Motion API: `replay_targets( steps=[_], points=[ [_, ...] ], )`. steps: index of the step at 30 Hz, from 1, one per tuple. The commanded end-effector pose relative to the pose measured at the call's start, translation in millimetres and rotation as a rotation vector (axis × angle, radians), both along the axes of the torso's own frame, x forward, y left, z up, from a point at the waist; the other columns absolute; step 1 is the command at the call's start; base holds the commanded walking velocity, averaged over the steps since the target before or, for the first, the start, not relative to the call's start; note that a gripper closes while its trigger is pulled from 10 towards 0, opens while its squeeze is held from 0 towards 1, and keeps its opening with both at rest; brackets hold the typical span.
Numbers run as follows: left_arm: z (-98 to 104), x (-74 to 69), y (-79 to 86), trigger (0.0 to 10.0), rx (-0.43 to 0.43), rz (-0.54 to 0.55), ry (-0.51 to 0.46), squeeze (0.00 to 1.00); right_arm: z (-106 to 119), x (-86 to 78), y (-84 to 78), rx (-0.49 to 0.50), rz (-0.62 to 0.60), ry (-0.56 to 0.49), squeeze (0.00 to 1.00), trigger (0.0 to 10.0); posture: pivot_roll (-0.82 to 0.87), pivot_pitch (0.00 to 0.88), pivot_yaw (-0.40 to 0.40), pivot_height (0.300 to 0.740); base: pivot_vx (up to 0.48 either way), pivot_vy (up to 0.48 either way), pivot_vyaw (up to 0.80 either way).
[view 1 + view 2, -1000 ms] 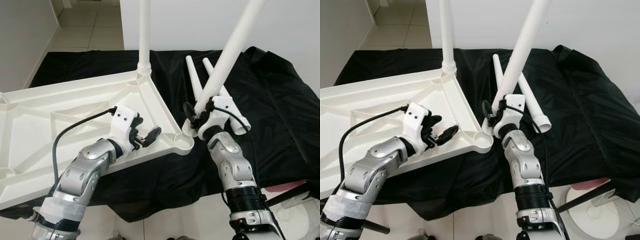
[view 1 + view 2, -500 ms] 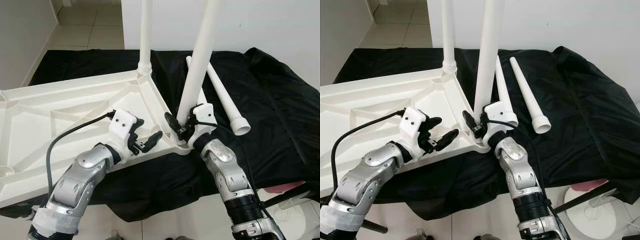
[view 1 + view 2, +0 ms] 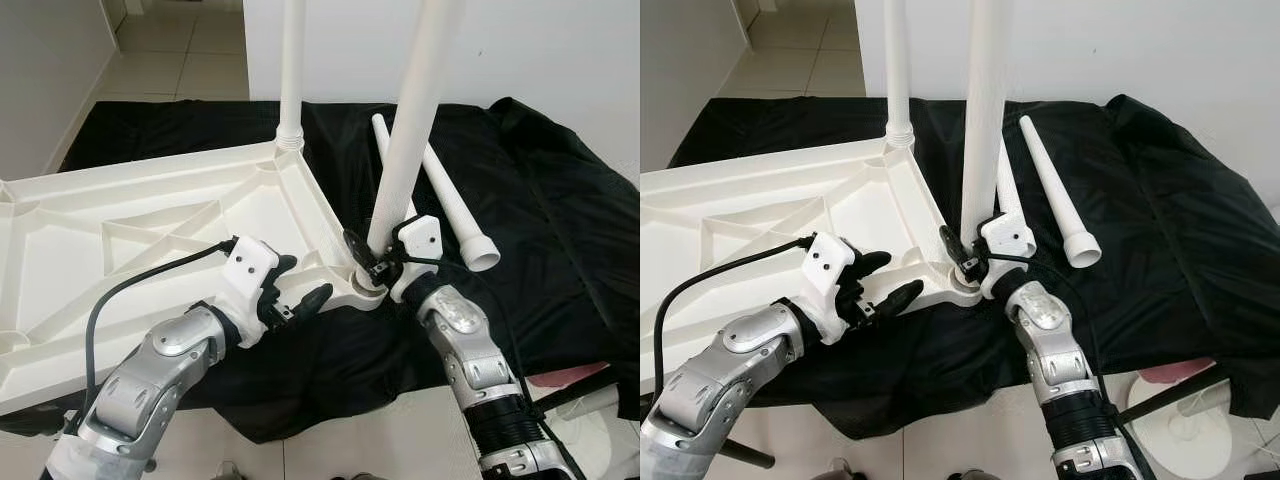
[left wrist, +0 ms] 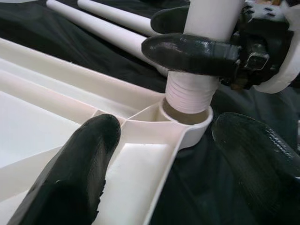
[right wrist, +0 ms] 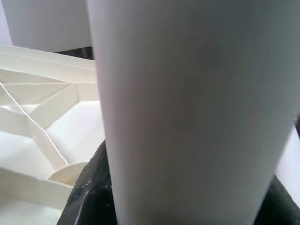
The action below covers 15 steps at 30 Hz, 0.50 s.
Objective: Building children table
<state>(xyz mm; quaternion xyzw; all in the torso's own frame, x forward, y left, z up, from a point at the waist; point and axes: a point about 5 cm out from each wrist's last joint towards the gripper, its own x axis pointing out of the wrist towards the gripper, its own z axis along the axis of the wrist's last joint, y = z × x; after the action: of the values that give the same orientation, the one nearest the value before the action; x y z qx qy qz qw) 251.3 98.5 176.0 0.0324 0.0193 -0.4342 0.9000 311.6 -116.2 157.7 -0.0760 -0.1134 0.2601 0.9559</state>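
1. Right gripper (image 3: 368,262) clenched around white table leg (image 3: 408,140), upright, threaded end in corner socket (image 4: 186,118) of upturned tabletop (image 3: 150,225).
2. Left gripper (image 3: 297,285) released, fingers straddling tabletop edge beside socket.
3. 2 spare legs (image 3: 448,200) lay on black cloth (image 3: 540,200).

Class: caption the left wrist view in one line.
Right pincer sets threaded leg into tabletop corner socket; left pincer open below.
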Motion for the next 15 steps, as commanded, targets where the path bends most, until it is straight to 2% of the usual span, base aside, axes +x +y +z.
replay_targets(
  steps=[1,6,15],
  points=[
    [3,-12.3,-8.6,10.0,-0.003,-0.204,0.015,0.0,-26,-3.5,-7.7,-0.058,-0.015,0.098,0.0,10.0,0.03,0.119,-0.051,0.74,0.0,0.0,0.0],
    [6,-13.6,-9.2,10.0,-0.005,-0.207,0.017,0.0,-33,-10.5,-1.7,-0.11,0.045,0.073,0.0,10.0,0.04,0.122,-0.046,0.74,0.0,0.0,0.0],
    [8,-12.0,-6.5,10.0,0.0,-0.191,0.017,0.0,-34,-10.8,9.9,-0.062,0.079,0.059,0.0,10.0,0.04,0.124,-0.043,0.74,0.0,0.0,0.0]
  ],
)
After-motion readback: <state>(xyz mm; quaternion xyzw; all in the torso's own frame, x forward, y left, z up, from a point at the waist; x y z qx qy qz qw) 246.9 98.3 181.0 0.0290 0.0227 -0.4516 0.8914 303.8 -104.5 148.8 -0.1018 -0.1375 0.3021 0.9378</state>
